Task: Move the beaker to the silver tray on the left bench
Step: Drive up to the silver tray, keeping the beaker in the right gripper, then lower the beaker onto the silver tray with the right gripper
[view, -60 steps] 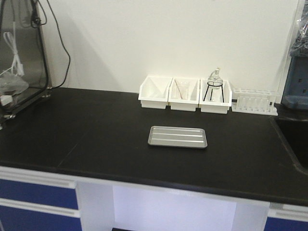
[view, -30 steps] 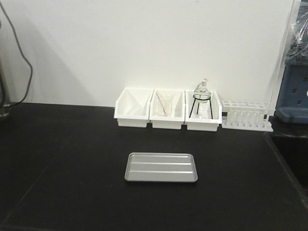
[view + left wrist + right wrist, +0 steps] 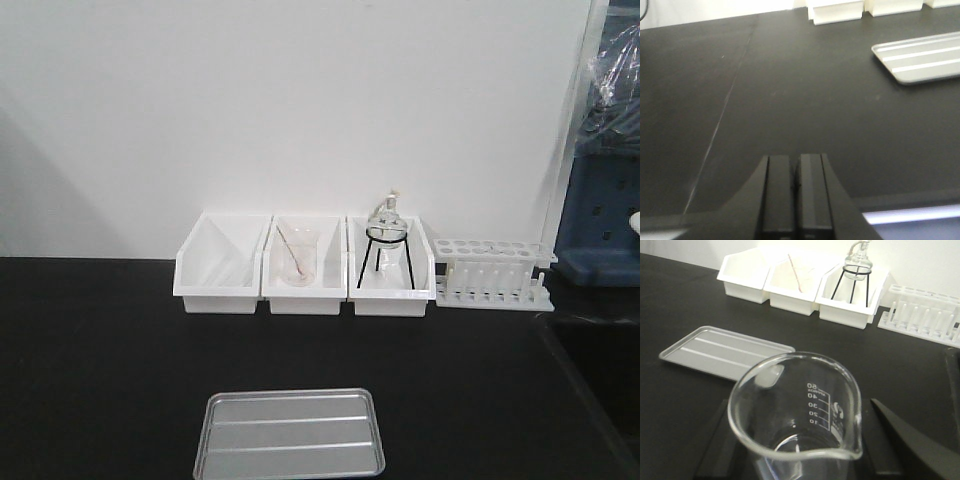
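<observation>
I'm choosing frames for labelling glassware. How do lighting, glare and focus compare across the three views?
Front view: even light, mildly soft, the tray showing a pale sheen. Left wrist view: dim and blurry, the left gripper a dark silhouette. Right wrist view: the beaker is close, its printed marks readable, with bright highlights along the rim; the bins behind are softer.

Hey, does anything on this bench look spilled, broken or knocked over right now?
Nothing stands out. The beaker sits upright and intact in the right gripper, the silver tray lies flat and empty, and the black bench top shows no spill.
</observation>
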